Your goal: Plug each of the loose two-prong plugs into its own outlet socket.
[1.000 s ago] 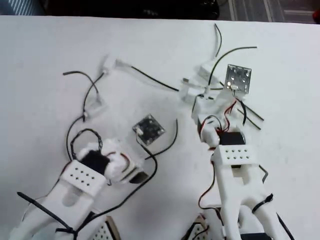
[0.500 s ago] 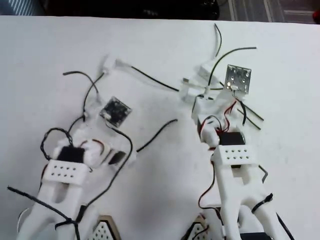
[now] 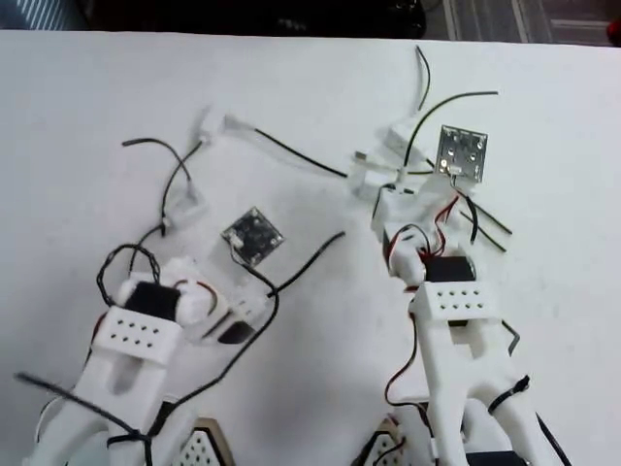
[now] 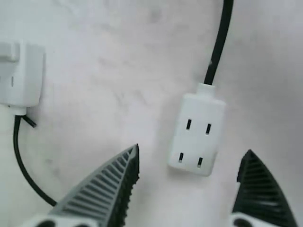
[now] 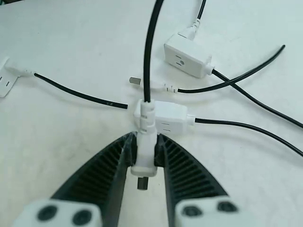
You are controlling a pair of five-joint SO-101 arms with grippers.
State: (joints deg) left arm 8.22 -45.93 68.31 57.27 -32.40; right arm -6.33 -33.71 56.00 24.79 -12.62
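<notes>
The left pincer point(image 4: 191, 153) has slid right, open over a socket point(image 4: 198, 127). The right pincer point(image 5: 144, 139) squeezes a plug point(image 5: 143, 163).

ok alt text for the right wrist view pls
The right gripper is shut on a white two-prong plug with a black cord. Just past it a white outlet socket lies on the white table, with another socket farther off.
</notes>
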